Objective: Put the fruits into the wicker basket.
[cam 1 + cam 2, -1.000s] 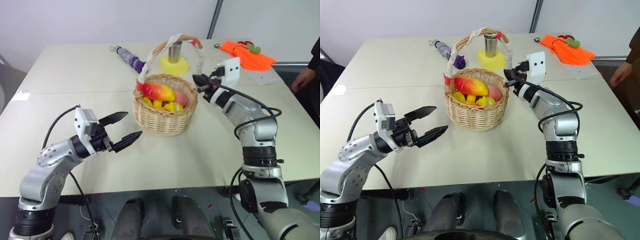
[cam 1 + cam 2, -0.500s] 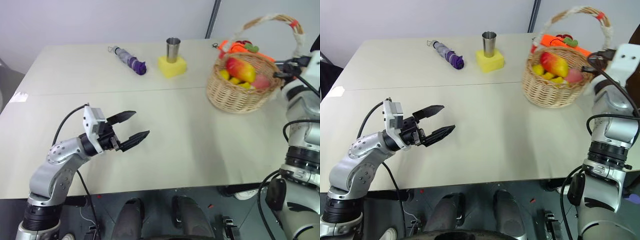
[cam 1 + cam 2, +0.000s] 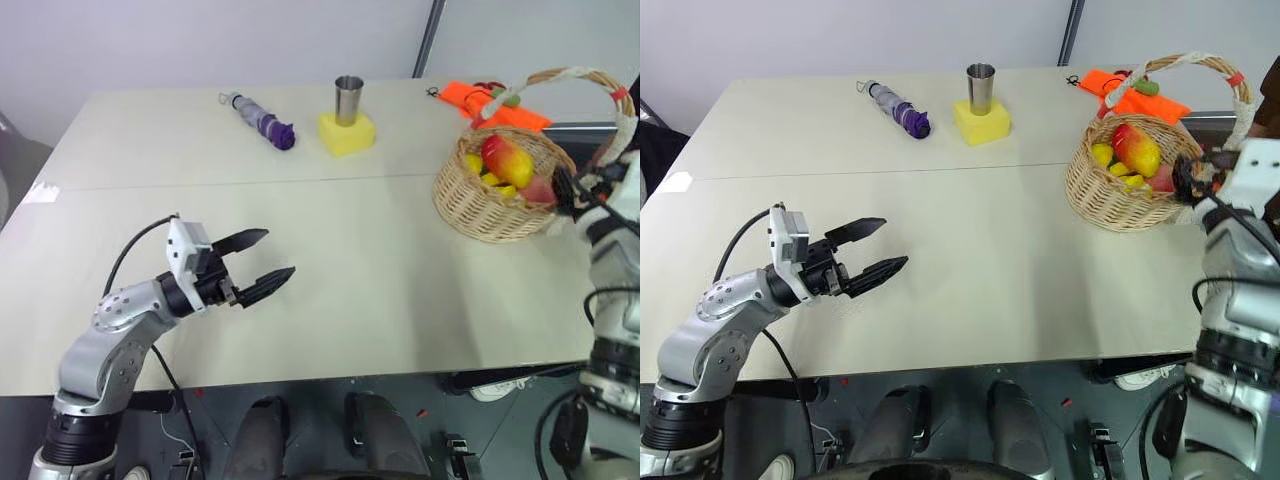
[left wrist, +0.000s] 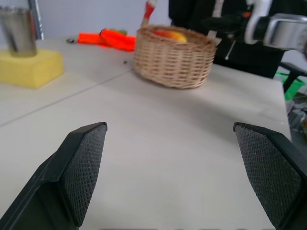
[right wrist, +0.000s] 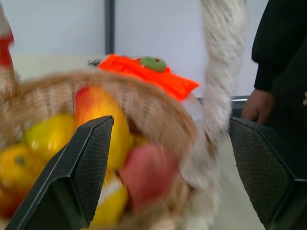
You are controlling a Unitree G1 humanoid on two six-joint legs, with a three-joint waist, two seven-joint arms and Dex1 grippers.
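wicker basket sits near the table's right edge, a mango on top of the fruit inside. right gripper just beside its rim, jaws wide, holding nothing. left gripper near the front edge, jaws wide, empty.

Steel cup upright on yellow sponge; folded purple umbrella nearby; orange cloth far right
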